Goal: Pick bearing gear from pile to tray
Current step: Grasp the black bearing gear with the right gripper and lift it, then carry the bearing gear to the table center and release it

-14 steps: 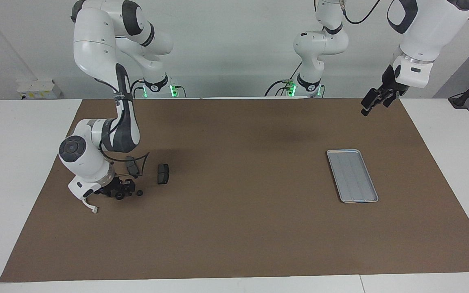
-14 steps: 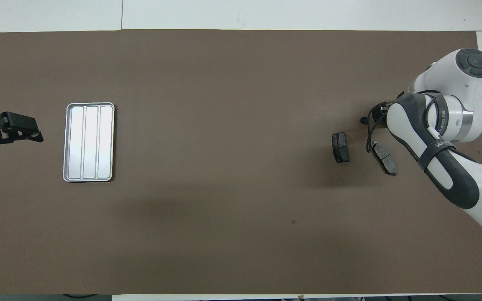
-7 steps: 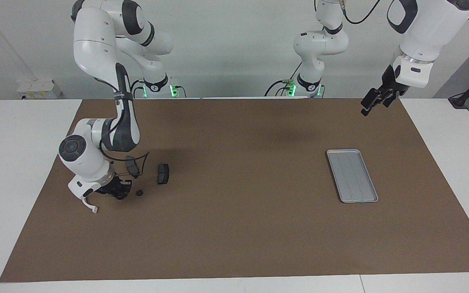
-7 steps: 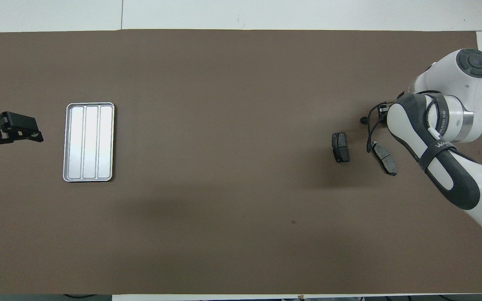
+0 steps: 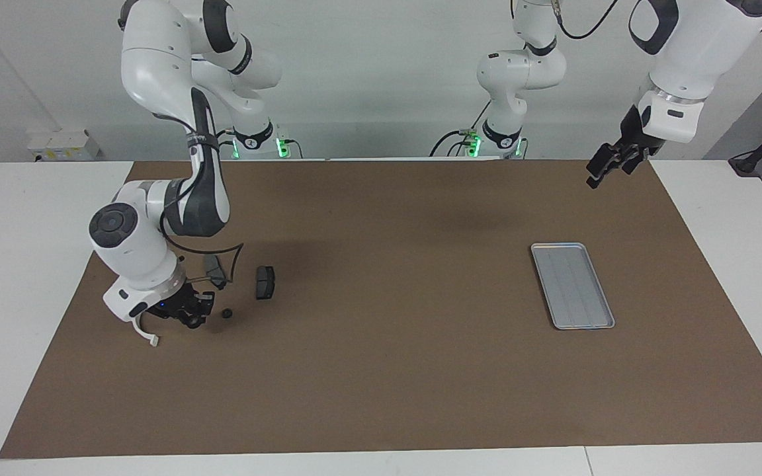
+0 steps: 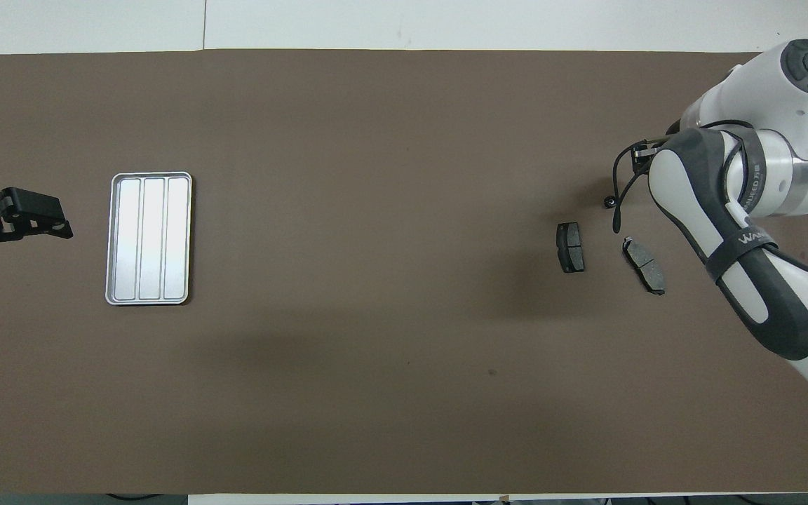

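Observation:
The pile lies at the right arm's end of the brown mat: two dark grey brake pads (image 5: 265, 282) (image 5: 214, 271), a white curved piece (image 5: 145, 333) and a tiny black round piece (image 5: 227, 313) (image 6: 611, 202). My right gripper (image 5: 192, 318) hangs just above the mat beside that round piece, shut on a small black bearing gear (image 5: 194, 322). In the overhead view the arm hides this gripper. The silver tray (image 5: 602, 325) (image 6: 114, 238) lies empty toward the left arm's end. My left gripper (image 5: 609, 170) (image 6: 22, 242) waits open, raised over the mat's end by the tray.
The brake pads also show in the overhead view (image 6: 570, 247) (image 6: 644, 265). The brown mat (image 5: 387, 344) covers most of the white table. The right arm's wrist (image 5: 186, 205) hangs over the pile.
My right arm has risen a little and the gripper has lifted off the mat with the gear. The loose black round piece, the pads and the left arm have stayed put.

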`<state>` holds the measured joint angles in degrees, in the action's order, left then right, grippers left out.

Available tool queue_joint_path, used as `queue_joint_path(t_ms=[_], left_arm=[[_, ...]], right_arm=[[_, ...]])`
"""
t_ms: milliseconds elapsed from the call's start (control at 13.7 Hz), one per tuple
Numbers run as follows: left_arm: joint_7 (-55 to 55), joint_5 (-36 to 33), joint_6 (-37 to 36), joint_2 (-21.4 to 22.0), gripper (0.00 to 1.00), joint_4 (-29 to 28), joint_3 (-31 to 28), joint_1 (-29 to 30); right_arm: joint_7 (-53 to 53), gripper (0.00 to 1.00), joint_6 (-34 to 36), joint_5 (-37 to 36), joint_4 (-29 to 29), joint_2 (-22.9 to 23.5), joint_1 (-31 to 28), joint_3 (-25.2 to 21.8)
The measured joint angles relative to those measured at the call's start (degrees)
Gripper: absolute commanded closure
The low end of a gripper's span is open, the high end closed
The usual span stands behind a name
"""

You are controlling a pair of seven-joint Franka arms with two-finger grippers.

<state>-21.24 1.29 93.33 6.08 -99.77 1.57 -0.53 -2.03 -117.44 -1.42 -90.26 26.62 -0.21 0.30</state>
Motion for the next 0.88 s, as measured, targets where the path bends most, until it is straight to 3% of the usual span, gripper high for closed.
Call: queue_joint_path(t_ms=[293,585,878], left_arm=[[0.0,0.0,0.0,0.0,0.0,0.0,0.0,0.0],[0.0,0.0,0.0,0.0,0.0,0.0,0.0,0.0],[0.0,0.0,0.0,0.0,0.0,0.0,0.0,0.0]], right_arm=[[13.5,1.0,7.2,0.1,5.4,-2.8,9.5,1.0],[30.3,1.0,7.9,0.0,5.5,-3.7,21.3,1.2],[40.0,1.0,6.7,0.0,2.5,-4.6,27.8,1.3]])
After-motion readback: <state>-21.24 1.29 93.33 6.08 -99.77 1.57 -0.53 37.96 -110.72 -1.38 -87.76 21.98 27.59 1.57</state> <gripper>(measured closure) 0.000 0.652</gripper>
